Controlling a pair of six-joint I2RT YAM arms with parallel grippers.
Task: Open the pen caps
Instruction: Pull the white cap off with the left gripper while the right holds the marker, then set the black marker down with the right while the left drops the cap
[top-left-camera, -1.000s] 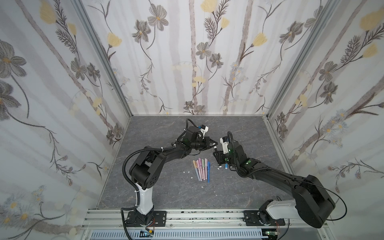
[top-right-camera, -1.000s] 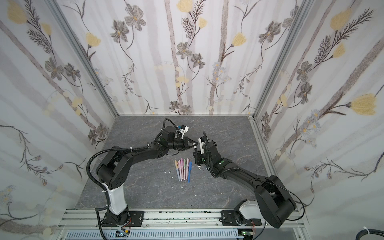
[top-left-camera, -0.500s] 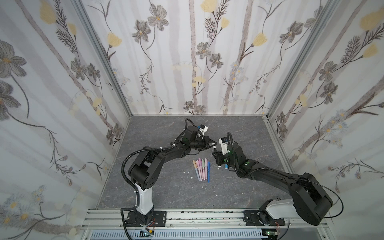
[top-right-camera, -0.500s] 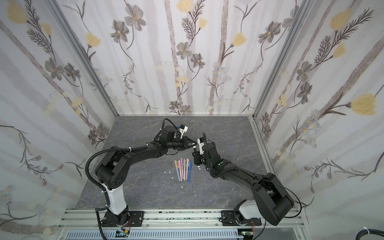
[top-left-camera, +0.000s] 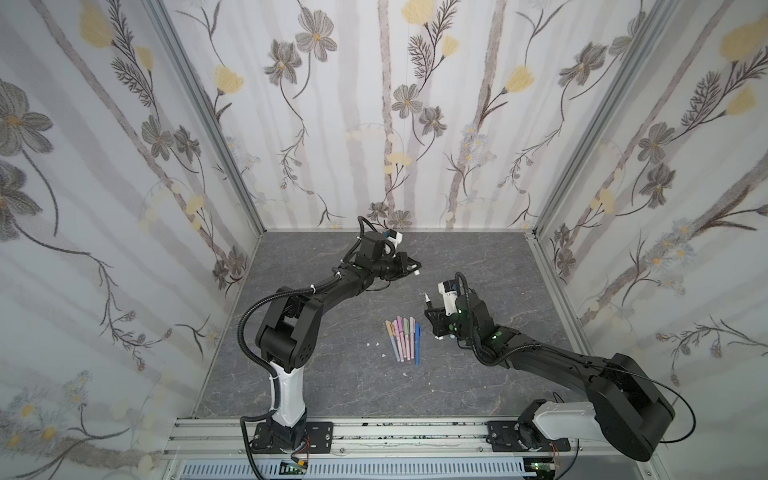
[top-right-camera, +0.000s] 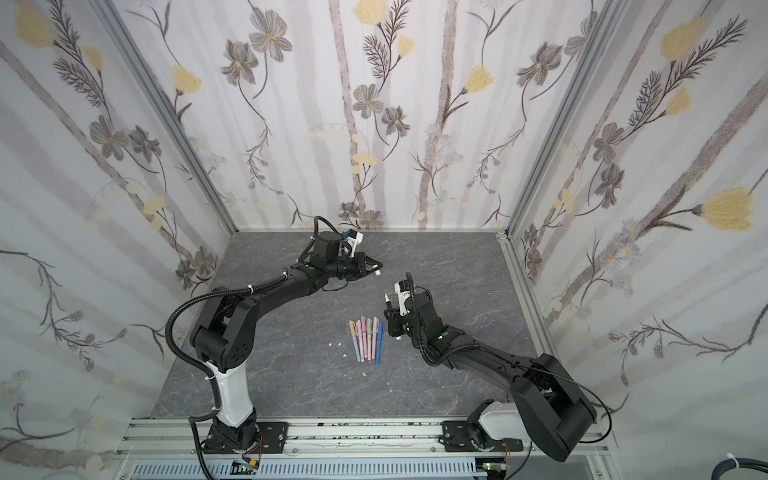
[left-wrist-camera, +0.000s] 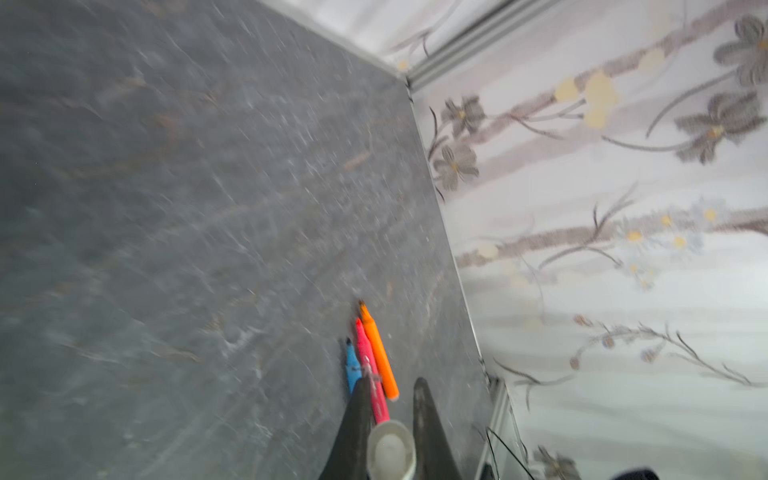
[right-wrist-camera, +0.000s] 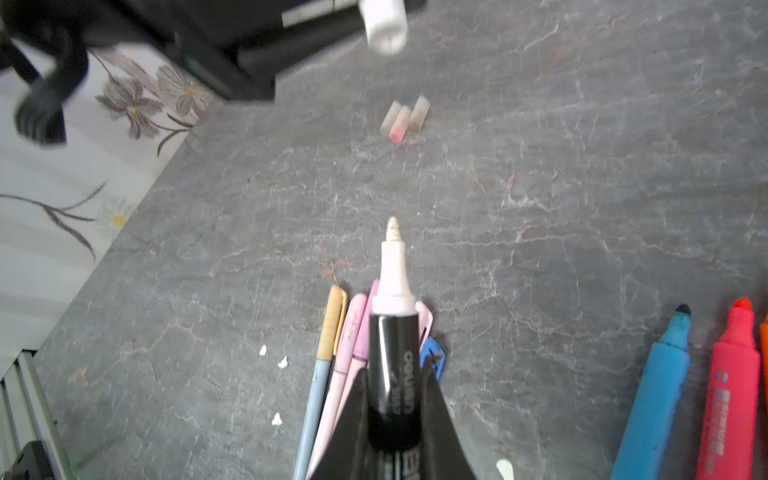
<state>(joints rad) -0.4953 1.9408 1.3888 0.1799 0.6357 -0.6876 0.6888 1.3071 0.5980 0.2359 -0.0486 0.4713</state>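
Right gripper (right-wrist-camera: 395, 372), at bottom centre of its wrist view, pinches the uncapped black marker (right-wrist-camera: 392, 345); left gripper (left-wrist-camera: 390, 388) clamps a white cap (left-wrist-camera: 390, 451).

Colours around my black marker (right-wrist-camera: 390, 374)
White tip, white cap (right-wrist-camera: 383, 25); grey veined table (right-wrist-camera: 540, 208); blue marker (right-wrist-camera: 660, 382), red marker (right-wrist-camera: 733, 382), orange marker (left-wrist-camera: 379, 353); pastel pens (right-wrist-camera: 353, 332); grey-and-yellow flowered wall (top-left-camera: 374, 104).
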